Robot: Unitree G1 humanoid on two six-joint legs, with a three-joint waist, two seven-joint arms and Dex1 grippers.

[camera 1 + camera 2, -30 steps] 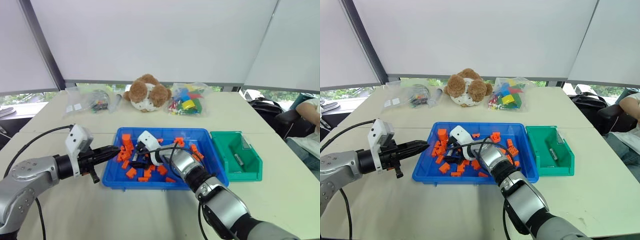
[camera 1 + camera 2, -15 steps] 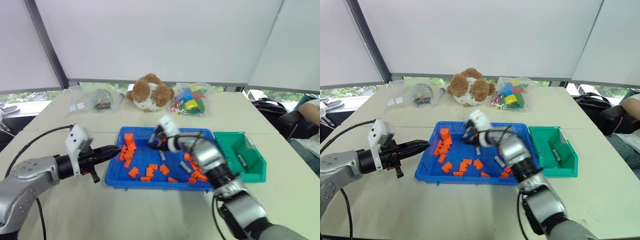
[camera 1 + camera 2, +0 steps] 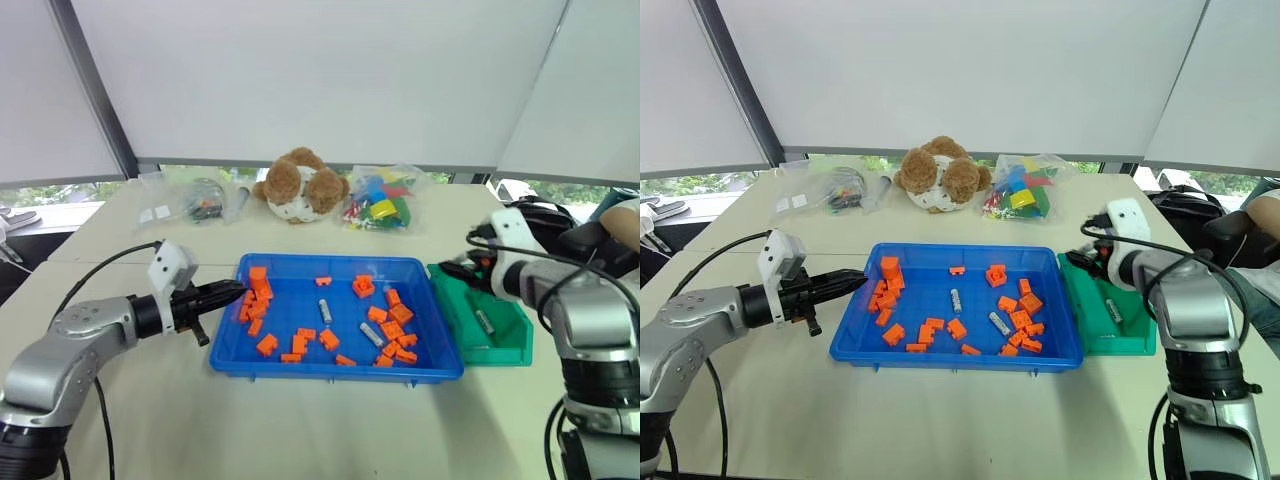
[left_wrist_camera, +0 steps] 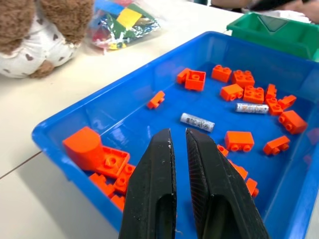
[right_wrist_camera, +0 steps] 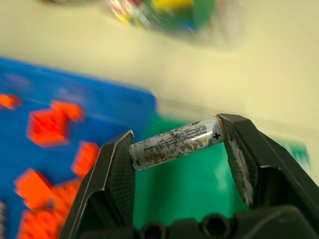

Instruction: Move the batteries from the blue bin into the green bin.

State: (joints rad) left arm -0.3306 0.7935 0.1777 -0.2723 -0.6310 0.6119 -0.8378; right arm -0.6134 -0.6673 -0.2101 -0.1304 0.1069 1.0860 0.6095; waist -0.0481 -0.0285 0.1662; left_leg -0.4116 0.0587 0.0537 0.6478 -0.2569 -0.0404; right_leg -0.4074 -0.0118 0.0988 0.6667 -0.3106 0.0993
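1. Now the right hand [image 5: 177, 144] holds one battery [image 5: 175, 143] end to end between its two black fingers [image 5: 117, 167], gripped by its tips. In the head views this hand [image 3: 1092, 262] is over the far-left corner of the green bin [image 3: 1129, 338].
2. The green bin sits just beside the right end of the blue bin [image 3: 940, 349] on the tabletop [image 3: 940, 420]. One more battery [image 3: 1114, 311] lies on the green bin's floor.
3. Two batteries remain in the blue bin: one [image 3: 955, 299] near the middle, another [image 3: 999, 323] to its right, among scattered orange blocks [image 3: 956, 328].
4. The left hand [image 4: 178, 140] has its fingers narrowed to a thin slit with nothing between them. It hovers at the left rim of the blue bin, tips pointing in over a heap of orange blocks [image 4: 102, 159].
5. At the far side of the tabletop are a brown plush toy [image 3: 938, 175], a clear bag of coloured bricks [image 3: 1021, 195] and another clear bag [image 3: 835, 190] of small parts.
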